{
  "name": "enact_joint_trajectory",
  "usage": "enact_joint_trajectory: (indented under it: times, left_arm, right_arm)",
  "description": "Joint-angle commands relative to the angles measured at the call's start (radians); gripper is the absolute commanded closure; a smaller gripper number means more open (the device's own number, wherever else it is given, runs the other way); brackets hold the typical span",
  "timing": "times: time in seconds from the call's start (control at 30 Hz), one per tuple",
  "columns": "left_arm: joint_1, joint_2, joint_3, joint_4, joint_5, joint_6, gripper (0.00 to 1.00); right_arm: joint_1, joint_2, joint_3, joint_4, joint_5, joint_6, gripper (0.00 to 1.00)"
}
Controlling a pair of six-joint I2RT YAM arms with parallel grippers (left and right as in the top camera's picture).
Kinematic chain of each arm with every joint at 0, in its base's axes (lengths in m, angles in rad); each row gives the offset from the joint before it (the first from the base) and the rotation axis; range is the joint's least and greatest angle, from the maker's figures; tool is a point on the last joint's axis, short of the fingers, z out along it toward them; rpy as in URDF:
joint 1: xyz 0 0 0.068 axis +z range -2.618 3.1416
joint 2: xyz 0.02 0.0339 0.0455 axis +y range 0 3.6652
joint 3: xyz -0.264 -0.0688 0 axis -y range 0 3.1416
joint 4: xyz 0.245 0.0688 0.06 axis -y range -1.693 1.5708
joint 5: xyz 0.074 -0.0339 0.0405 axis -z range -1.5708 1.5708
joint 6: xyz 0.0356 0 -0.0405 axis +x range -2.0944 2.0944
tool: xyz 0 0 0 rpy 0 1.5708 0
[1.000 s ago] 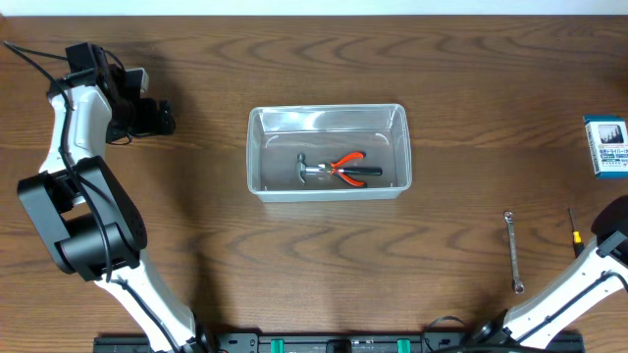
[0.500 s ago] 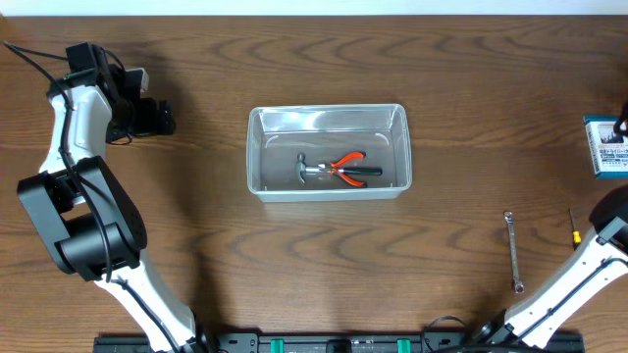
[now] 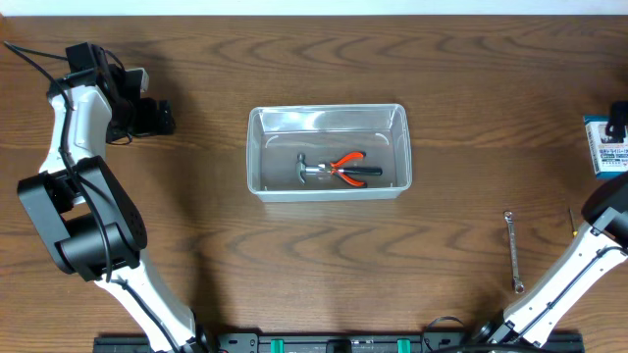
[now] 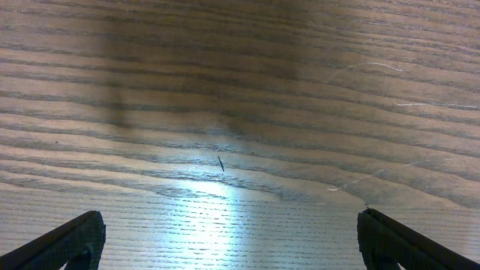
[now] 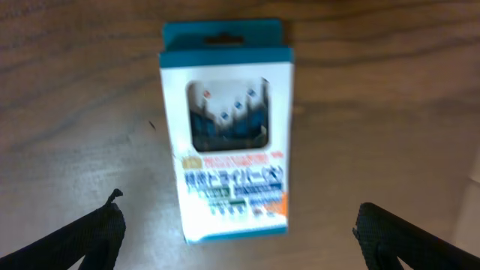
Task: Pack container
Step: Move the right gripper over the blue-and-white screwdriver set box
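The clear container (image 3: 285, 147) stands at the table's middle. Red-handled pliers (image 3: 350, 167) and a small metal hammer (image 3: 308, 170) lie inside it. My left gripper (image 3: 165, 120) hovers far left of the container, open, with only bare wood between its fingers (image 4: 75, 241) in the left wrist view. At the table's right edge my right gripper (image 3: 618, 120) hangs over a small blue-and-white box (image 5: 229, 127). It is open wide and its fingertips (image 5: 101, 232) stand clear of the box on both sides.
A wrench (image 3: 513, 252) and a thin screwdriver (image 3: 572, 224) lie on the wood at the front right, beside my right arm (image 3: 589, 265). The blue-and-white box (image 3: 606, 149) sits close to the right table edge.
My right gripper has come into the overhead view at the right edge and now sits over the blue-and-white box. The left arm has stayed still.
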State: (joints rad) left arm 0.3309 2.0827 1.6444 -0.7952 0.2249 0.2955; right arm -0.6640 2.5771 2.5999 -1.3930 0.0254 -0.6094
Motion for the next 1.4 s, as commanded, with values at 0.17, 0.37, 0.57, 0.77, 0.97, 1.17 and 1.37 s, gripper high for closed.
enact_joint_trajectory:
  times: [0.17,0.37,0.57,0.77,0.97,1.17,1.37]
  left_arm:
    - [0.0,0.005,-0.004,0.0,-0.009,0.006,0.02]
    - [0.0,0.005,-0.004,0.0,-0.009,0.006,0.02]
    - [0.0,0.005,-0.004,0.0,-0.009,0.006,0.02]
    - [0.0,0.005,-0.004,0.0,-0.009,0.006,0.02]
    - [0.0,0.005,-0.004,0.0,-0.009,0.006,0.02]
    - [0.0,0.005,-0.004,0.0,-0.009,0.006,0.02]
    - [0.0,0.005,-0.004,0.0,-0.009,0.006,0.02]
  right_arm:
    - [0.018,0.068,0.0,0.015,0.012,0.018,0.01]
    - [0.014,0.071,0.0,0.024,0.011,0.018,0.01]
    - [0.014,0.074,0.0,0.023,0.011,0.018,0.01]
    - [0.014,0.074,-0.001,0.023,0.011,0.018,0.01]
    - [0.011,0.077,-0.011,0.025,0.011,0.018,0.01]
    - [0.003,0.077,-0.032,0.028,0.011,0.019,0.01]
    - [-0.005,0.077,-0.1,0.048,0.012,0.018,0.01]
